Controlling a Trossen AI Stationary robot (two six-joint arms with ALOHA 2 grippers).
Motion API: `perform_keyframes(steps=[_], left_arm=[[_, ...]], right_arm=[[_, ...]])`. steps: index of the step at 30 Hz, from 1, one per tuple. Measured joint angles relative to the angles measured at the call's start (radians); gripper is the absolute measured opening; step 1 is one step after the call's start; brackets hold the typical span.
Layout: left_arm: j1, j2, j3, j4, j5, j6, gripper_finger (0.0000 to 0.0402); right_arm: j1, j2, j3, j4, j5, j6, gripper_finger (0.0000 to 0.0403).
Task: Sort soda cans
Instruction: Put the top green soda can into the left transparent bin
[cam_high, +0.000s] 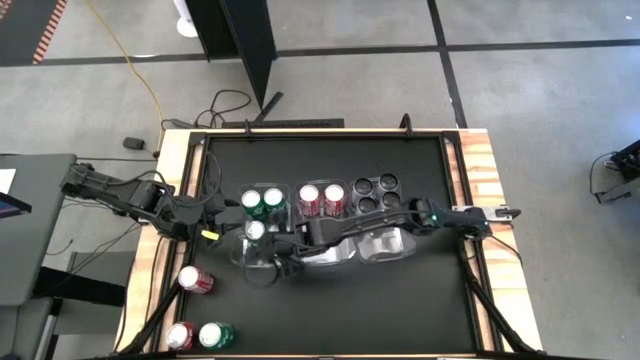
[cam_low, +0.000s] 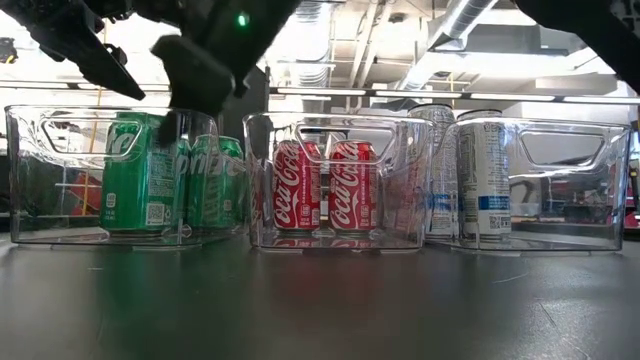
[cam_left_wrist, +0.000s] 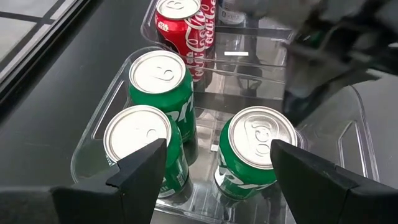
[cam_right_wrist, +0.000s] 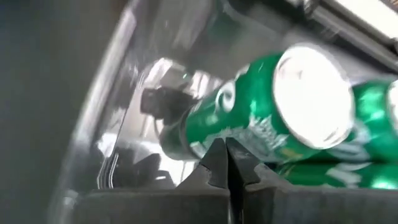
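Since the soda cans (cam_high: 197, 281) left near the worktop's front-left corner are rigid, slick, thin-walled cylinders, grip mid-body across the diameter; left gripper (cam_left_wrist: 214, 165) jaws stand open around a trayed green can (cam_left_wrist: 256, 152), right gripper (cam_right_wrist: 227, 163) jaws closed empty.

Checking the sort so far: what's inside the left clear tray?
Three green cans stand upright in the left clear tray; its fourth spot is hidden under the right arm.

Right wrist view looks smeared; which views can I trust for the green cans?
Right wrist view: motion blur streaks the green can and the tray wall. Left wrist view: sharp on three green tops, blurred on the right arm behind. Low view: backlit, arms silhouetted, glare on the clear trays.
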Motion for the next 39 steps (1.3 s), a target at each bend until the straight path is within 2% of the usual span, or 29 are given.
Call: perform_keyframes(steps=[6, 9, 16, 39], left_arm=[[0.000, 0.000, 0.001, 0.000, 0.000, 0.006, 0.0281], [0.000, 0.000, 0.001, 0.000, 0.000, 0.008, 0.0281], [0.000, 0.000, 0.001, 0.001, -0.005, 0.008, 0.0281], [0.000, 0.000, 0.001, 0.001, -0.007, 0.008, 0.0281]], right_arm=[[-0.010, 0.000, -0.058, 0.065, -0.018, -0.001, 0.0005], [-0.011, 0.000, -0.059, 0.091, -0.064, -0.021, 0.0005], [-0.021, 0.000, -0.059, 0.133, -0.074, -0.022, 0.0005], [-0.074, -0.002, -0.059, 0.141, -0.103, -0.011, 0.0005]])
